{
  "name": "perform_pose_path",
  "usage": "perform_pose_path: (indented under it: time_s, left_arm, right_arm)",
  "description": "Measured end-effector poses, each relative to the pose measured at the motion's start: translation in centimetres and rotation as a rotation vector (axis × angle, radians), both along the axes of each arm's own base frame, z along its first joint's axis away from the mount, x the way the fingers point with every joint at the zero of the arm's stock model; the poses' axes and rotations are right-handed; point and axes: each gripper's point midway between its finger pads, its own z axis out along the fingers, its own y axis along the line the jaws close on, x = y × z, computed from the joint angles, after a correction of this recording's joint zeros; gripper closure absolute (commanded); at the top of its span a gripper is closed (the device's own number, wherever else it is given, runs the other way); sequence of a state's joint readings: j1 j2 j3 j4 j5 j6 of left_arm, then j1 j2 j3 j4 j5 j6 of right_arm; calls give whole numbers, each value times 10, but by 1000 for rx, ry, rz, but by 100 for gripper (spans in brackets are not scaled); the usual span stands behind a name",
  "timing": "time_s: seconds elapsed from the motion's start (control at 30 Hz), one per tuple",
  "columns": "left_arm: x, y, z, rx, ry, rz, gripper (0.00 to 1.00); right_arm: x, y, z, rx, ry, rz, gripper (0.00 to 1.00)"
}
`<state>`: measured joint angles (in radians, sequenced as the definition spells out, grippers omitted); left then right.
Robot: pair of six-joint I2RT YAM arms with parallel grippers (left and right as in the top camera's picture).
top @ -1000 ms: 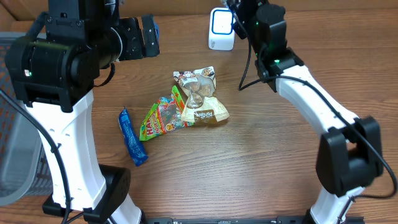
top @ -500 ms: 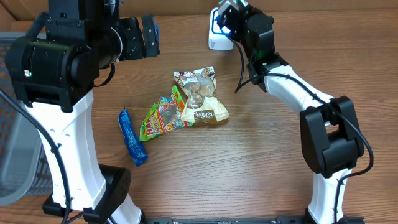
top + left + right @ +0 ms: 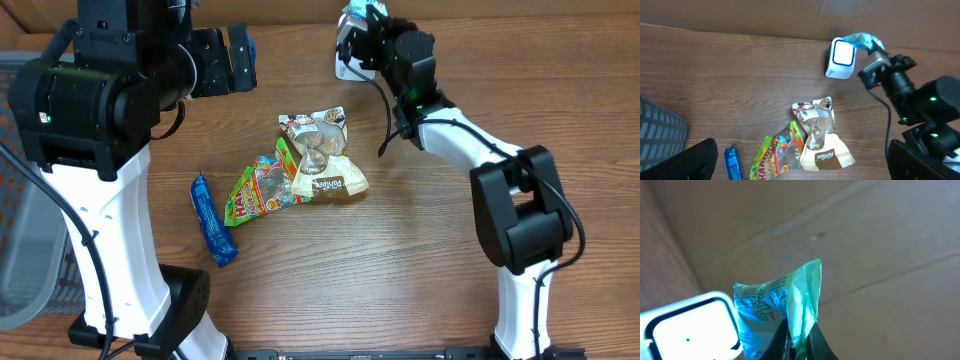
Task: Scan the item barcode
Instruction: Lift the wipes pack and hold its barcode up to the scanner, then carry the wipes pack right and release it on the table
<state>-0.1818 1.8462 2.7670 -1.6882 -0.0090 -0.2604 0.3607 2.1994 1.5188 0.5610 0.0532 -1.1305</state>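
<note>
Overhead. Shows the right gripper [image 3: 362,22] at the top centre of the frame, clenched on a teal packet [image 3: 360,9]. Places that packet over the upper edge of the white scanner [image 3: 346,64]; touching or apart, cannot tell. Shows the left gripper [image 3: 226,58] in the upper left, released, jaws wide, holding nothing. Shows a brown snack bag [image 3: 325,165], a green candy bag [image 3: 255,192] and a blue stick pack [image 3: 212,222] on the table [image 3: 420,260] at mid-frame, well apart from the packet.

Left wrist. Finds the packet in the upper right, sticking out up and to the left of the right gripper, just beside the scanner's upper right corner.

Right wrist. Fills the lower centre with the packet, upright, pinched at its bottom edge between the dark fingers [image 3: 782,341]. Sets the scanner's lit face in the lower left corner, just beside the packet's left side.
</note>
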Motion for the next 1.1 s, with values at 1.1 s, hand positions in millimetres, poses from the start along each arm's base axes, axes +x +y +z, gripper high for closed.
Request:
perform_pose_path:
  time_s: [1.1]
  left_arm:
    - [0, 0, 0, 0, 0, 0, 0]
  right_arm:
    - [6, -1, -26, -154, -38, -11, 96]
